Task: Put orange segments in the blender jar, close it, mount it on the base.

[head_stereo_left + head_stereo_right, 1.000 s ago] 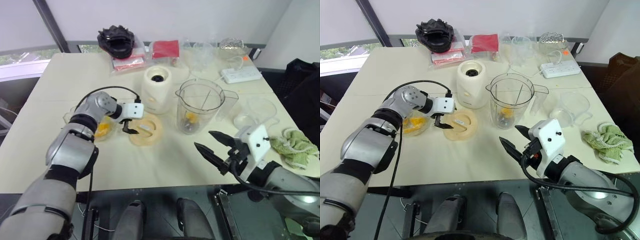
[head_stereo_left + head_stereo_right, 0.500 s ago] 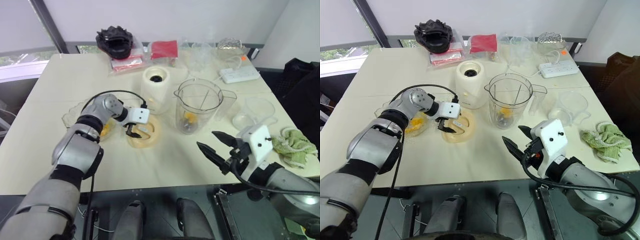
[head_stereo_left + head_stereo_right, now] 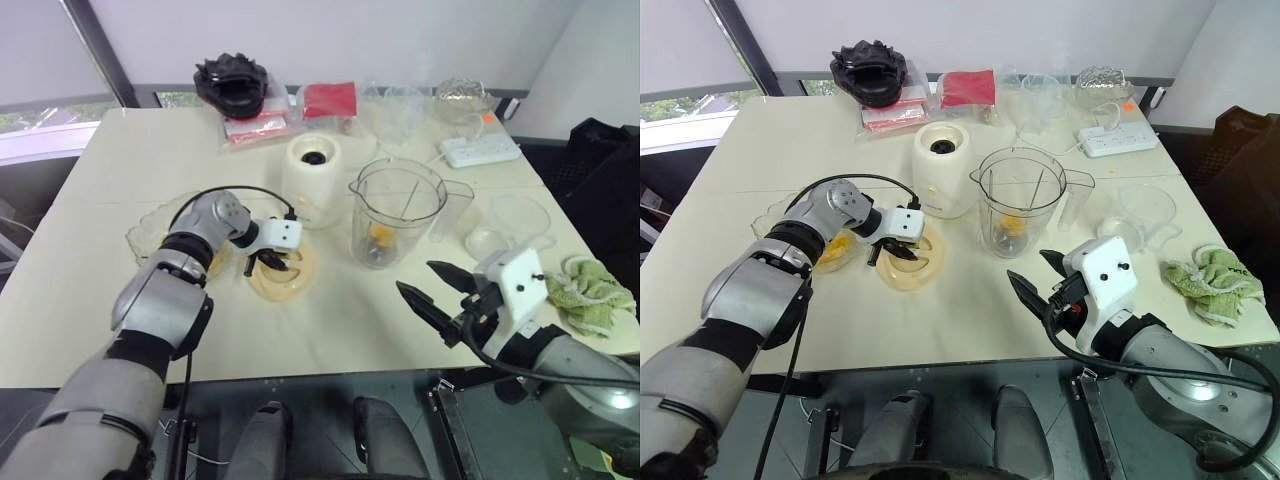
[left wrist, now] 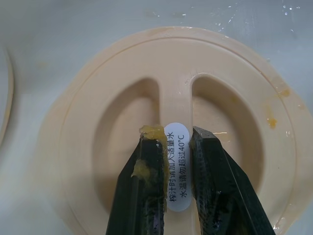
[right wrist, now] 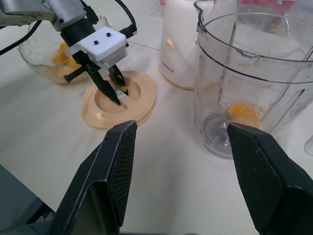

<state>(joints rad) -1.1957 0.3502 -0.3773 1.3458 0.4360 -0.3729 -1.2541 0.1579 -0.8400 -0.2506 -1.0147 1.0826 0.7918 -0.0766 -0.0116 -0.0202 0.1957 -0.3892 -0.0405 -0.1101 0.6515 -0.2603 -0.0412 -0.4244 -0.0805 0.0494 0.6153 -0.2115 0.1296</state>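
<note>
The pale-yellow lid (image 3: 290,280) lies flat on the table, and my left gripper (image 4: 176,133) is shut on its raised middle ridge, one finger (image 4: 146,166) in each recess. Orange pulp sticks to that finger. The clear blender jar (image 3: 395,215) stands upright just right of the lid, with an orange segment (image 5: 243,111) at its bottom. More orange segments (image 3: 835,248) sit in the scalloped glass bowl (image 5: 34,58) left of the lid. The cream base (image 3: 315,178) stands behind the lid. My right gripper (image 3: 415,277) hovers open and empty in front of the jar.
A power strip (image 3: 482,149) and clear cups (image 3: 515,220) are at the back right. A green cloth (image 3: 590,290) lies near the right edge. A black object (image 3: 233,82) and a red packet (image 3: 330,98) sit along the far edge.
My left gripper has come down onto the lid and its fingers have closed around the middle ridge. The right gripper has stayed where it was, open.
</note>
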